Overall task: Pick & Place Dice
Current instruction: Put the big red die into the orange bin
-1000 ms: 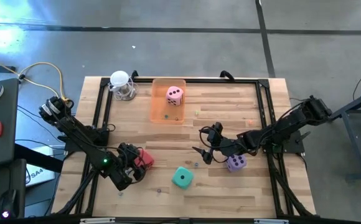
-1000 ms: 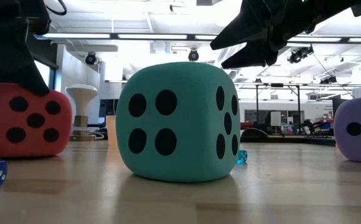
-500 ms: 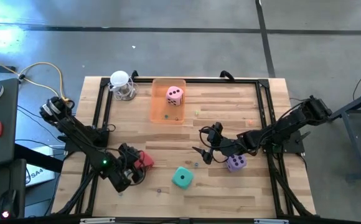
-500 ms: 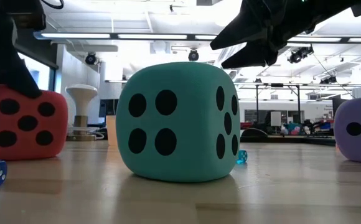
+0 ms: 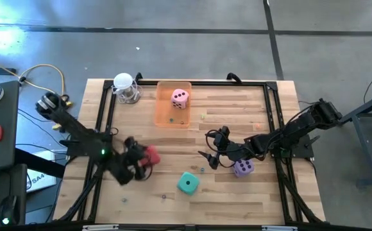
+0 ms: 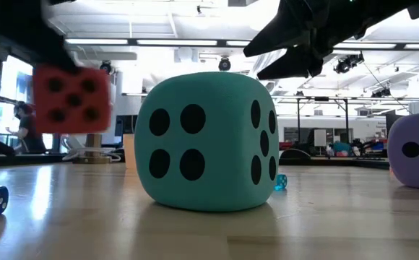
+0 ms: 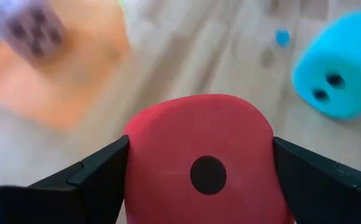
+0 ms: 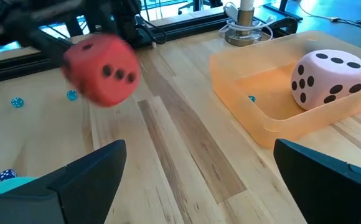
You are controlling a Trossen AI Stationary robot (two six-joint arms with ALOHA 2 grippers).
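Holding the red die (image 5: 150,154) between its two fingers, the left gripper (image 5: 141,159) is hanging above the table (image 5: 237,199), so the die is in the air and not touching the wood; in the low view this die (image 6: 71,100) is showing well above the surface. In the left wrist view the red die (image 7: 200,165) is sitting pinched between both dark fingers (image 7: 87,177), one pip facing the camera. The teal die (image 5: 187,183) is lying on the table near this gripper, on the side toward the right arm. The tray (image 5: 162,109) is standing farther from the gripper, toward the back edge, and the pink die (image 5: 180,97) is resting inside it. The right gripper (image 5: 210,156) is waiting high over the middle of the table with its fingers spread apart and nothing between them. The purple die (image 5: 242,168) is lying on the table just beside the right arm, behind that gripper. Some small blue dice (image 8: 17,102) are lying on the wood, apart from both grippers.
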